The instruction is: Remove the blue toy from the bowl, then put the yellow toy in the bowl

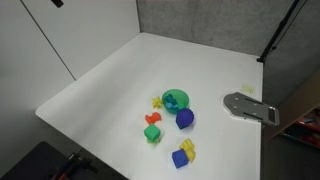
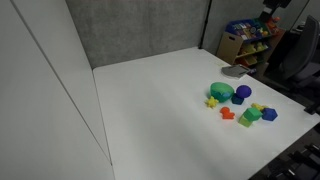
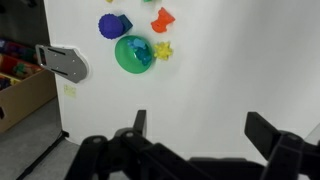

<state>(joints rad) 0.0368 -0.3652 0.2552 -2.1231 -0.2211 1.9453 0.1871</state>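
Observation:
The green bowl (image 3: pixel 126 58) lies on the white table, and the light-blue toy (image 3: pixel 144 55) sits inside it. The yellow toy (image 3: pixel 162 50) lies on the table, touching or nearly touching the bowl's rim. Both exterior views show the bowl (image 1: pixel 176 97) (image 2: pixel 221 92), and the yellow toy (image 1: pixel 158 102) (image 2: pixel 212 102) beside it. The light-blue toy (image 1: pixel 172 104) shows inside the bowl. My gripper (image 3: pixel 205 130) is open and empty, high above the table and well away from the toys. It shows only in the second exterior view, at the top right edge.
A dark-blue rounded toy (image 3: pixel 113 26), a red toy (image 3: pixel 162 18), a green block (image 1: pixel 152 134) and a blue block with a yellow piece (image 1: pixel 183 154) lie near the bowl. A grey metal plate (image 3: pixel 62 63) lies at the table edge. A bin of colourful items (image 2: pixel 245 40) stands beyond it.

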